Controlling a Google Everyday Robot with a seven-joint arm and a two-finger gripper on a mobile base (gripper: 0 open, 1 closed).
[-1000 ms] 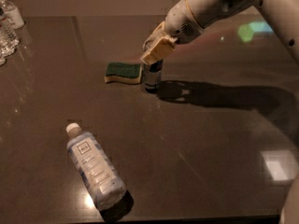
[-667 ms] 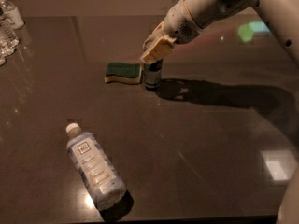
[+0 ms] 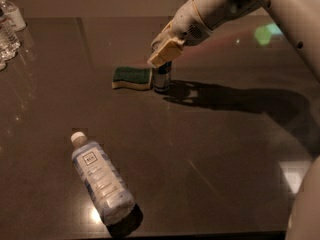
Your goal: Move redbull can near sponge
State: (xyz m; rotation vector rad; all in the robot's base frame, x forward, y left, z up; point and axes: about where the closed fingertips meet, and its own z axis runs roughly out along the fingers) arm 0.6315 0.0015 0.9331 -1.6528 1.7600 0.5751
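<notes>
The redbull can [image 3: 161, 79] stood just right of the sponge [image 3: 131, 77]. The gripper [image 3: 164, 54] was at the can's top. I could not tell if it held the can.

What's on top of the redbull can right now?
The gripper sits right over the redbull can, hiding its top. Only the can's lower body shows, upright on the table beside the sponge.

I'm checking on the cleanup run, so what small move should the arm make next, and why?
Probably lift the gripper, which sits over the top of the can, straight up. The can stands upright right beside the sponge, so the placement looks done; a sideways pull might tip it.
</notes>
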